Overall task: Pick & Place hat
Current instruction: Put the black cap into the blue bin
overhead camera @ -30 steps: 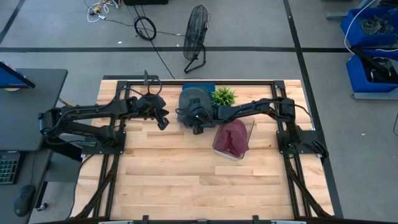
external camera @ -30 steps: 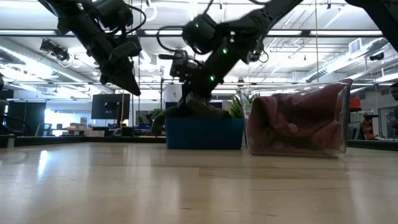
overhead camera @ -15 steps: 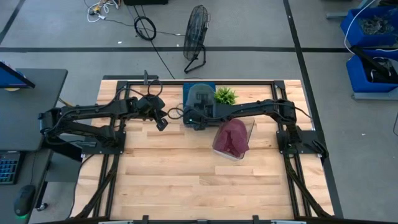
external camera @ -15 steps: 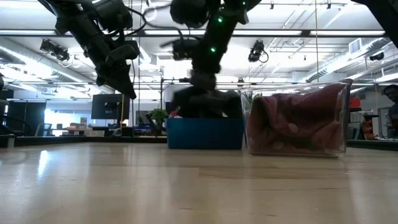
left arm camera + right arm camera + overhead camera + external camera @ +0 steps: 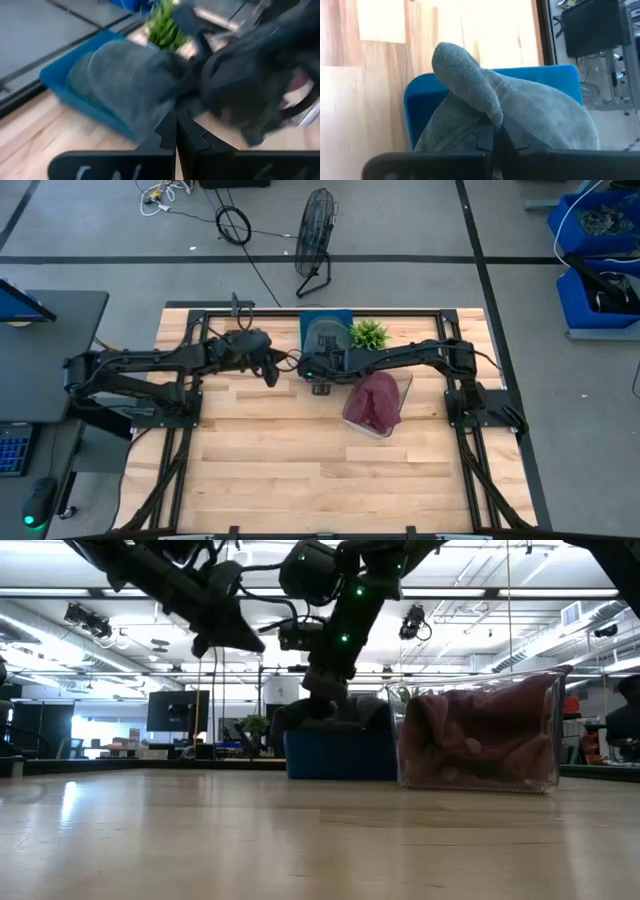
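The grey knit hat (image 5: 325,337) lies heaped in the blue bin (image 5: 343,317) at the table's far edge, bulging over the bin's near rim (image 5: 410,107). My right gripper (image 5: 321,360) stands at the bin's near side, shut on the hat (image 5: 470,85). In the low view it (image 5: 325,705) comes down onto the hat (image 5: 335,718) above the bin (image 5: 340,755). My left gripper (image 5: 268,368) is shut, holds nothing and hovers above the table just left of the bin, pointing at the hat (image 5: 120,75). My right gripper pinches a raised fold of the hat's cloth (image 5: 492,116) between its two fingers, at the side of the hat nearest the bin's near rim. It comes slanting down from the right. The rest of the hat rests slack in the bin.
A small green plant (image 5: 368,335) stands right of the bin. A clear container (image 5: 400,395) holding maroon cloth (image 5: 373,400) sits near the right arm. Bare wooden table (image 5: 300,470) spreads toward the near edge. A fan (image 5: 318,225) stands on the floor beyond.
My right gripper has carried the hat to the right, from hanging at the bin's near-left side to lying in the bin. My left gripper has moved right toward the bin and tipped up a little, staying shut.
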`<state>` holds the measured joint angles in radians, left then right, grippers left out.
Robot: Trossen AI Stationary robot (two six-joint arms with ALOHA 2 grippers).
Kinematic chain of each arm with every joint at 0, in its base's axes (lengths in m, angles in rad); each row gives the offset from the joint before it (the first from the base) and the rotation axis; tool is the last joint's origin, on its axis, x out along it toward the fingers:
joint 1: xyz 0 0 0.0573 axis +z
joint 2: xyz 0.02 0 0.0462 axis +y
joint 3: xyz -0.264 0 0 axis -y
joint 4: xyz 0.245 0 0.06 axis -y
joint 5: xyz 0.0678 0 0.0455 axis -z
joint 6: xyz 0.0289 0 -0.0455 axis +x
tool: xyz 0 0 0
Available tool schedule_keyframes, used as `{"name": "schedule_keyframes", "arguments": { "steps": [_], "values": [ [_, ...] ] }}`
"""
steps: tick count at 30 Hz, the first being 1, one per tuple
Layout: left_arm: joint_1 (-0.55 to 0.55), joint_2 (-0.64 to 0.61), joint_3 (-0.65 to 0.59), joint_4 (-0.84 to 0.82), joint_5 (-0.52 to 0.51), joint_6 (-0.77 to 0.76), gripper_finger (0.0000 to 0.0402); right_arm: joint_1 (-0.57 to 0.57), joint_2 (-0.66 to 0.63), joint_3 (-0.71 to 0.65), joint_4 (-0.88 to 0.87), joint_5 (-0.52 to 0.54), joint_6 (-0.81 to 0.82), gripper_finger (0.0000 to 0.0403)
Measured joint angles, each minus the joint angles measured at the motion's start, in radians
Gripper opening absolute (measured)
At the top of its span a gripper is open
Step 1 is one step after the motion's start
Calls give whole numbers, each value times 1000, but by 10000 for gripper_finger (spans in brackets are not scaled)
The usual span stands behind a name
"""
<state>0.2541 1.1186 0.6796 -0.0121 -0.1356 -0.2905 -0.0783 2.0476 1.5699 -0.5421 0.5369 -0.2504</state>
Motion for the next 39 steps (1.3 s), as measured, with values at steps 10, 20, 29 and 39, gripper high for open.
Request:
{"name": "schedule_keyframes", "arguments": {
  "steps": [10,20,29,39],
  "values": [
    [-4,158,1,65,-2,-20,3,-25,-1,-43,-7,103,-20,7],
    [23,276,0,178,28,13,3,-27,0,-43,-134,105,66,69],
    [37,155,0,174,28,45,3,-24,-34,-43,-140,117,32,131],
    [71,113,0,171,28,15,3,-16,-209,-43,-285,120,112,171]
  ]
}}
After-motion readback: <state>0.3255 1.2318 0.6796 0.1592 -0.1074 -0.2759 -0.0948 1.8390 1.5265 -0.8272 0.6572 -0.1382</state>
